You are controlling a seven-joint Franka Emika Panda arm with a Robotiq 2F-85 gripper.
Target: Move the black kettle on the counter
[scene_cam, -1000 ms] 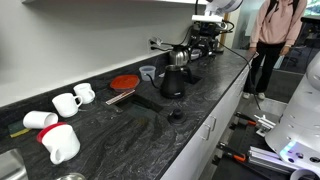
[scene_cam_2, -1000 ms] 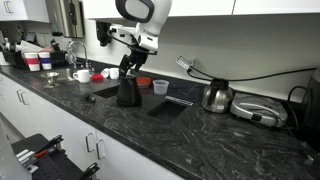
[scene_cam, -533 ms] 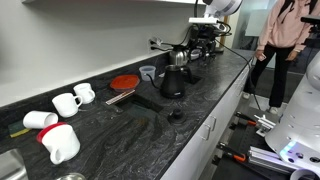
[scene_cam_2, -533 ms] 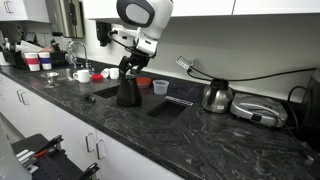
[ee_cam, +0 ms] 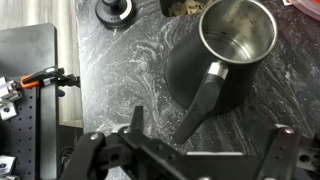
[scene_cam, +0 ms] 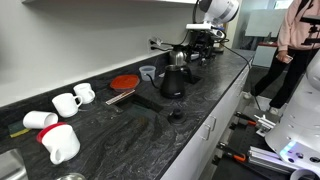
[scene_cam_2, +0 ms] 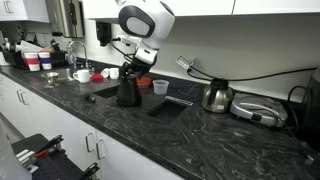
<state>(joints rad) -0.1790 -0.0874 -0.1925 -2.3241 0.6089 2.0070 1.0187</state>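
The black kettle (scene_cam: 173, 83) stands upright on the dark speckled counter (scene_cam: 130, 135), lid off. In an exterior view it (scene_cam_2: 128, 90) sits right under my gripper (scene_cam_2: 131, 68). In the wrist view I look down into its open top (ee_cam: 225, 50), and its side handle points toward my gripper (ee_cam: 205, 150). The two fingers are spread wide, either side of the handle's end and above it, touching nothing. The gripper is open and empty. It also shows above the kettle in an exterior view (scene_cam: 186, 57).
White mugs (scene_cam: 70, 100), a red plate (scene_cam: 124, 82) and a small clear plastic cup (scene_cam: 148, 72) stand near the wall. A shiny steel pot (scene_cam_2: 217, 96) is further along. A small black lid (ee_cam: 113, 10) lies on the counter. A person (scene_cam: 300, 40) stands beyond the counter's end.
My arm has shifted slightly over the kettle, gripper still open. The person in the background has walked toward the frame's edge. The kettle has not moved.
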